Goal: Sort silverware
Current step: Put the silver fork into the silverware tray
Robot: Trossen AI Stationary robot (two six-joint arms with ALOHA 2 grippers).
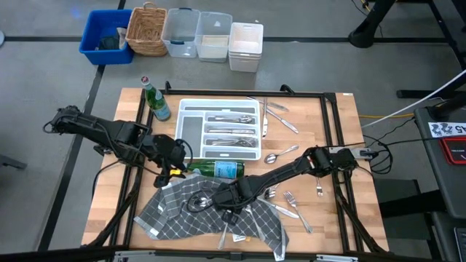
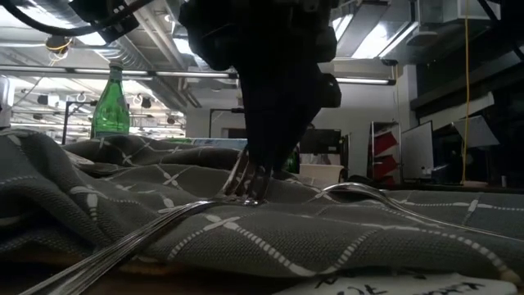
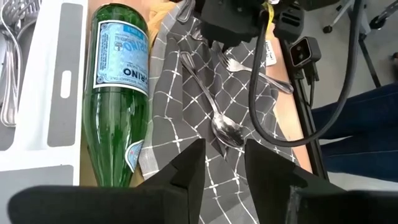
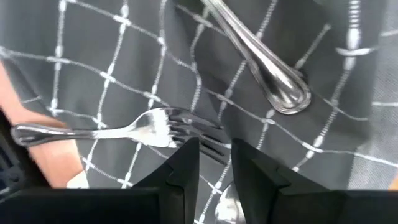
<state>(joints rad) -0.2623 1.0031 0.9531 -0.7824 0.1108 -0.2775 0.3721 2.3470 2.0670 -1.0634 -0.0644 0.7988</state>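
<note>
A grey checked cloth (image 1: 182, 211) lies at the table's near edge with silverware on it. My right gripper (image 4: 214, 146) points down over the cloth, open, its fingers on either side of the tines of a fork (image 4: 124, 132) that lies flat on the cloth. A spoon's handle (image 4: 261, 62) lies just beyond. My left gripper (image 3: 224, 165) hovers open above the cloth's left part, with nothing between its fingers, next to a lying green bottle (image 3: 118, 93). A spoon (image 3: 214, 112) lies on the cloth ahead of it. The white tray (image 1: 191, 131) holds several pieces. My right gripper stands from above over the fork's tines (image 4: 186, 127), which reach into the gap between its fingers (image 2: 270, 168). I cannot tell whether the fingers touch the tines. The fork lies on the cloth.
A second green bottle (image 1: 155, 100) stands upright at the tray's far left corner. Loose silverware (image 1: 291, 200) (image 1: 280, 120) lies on the bare wood right of the cloth and right of the tray. Bins and a basket (image 1: 145, 30) stand beyond the far edge.
</note>
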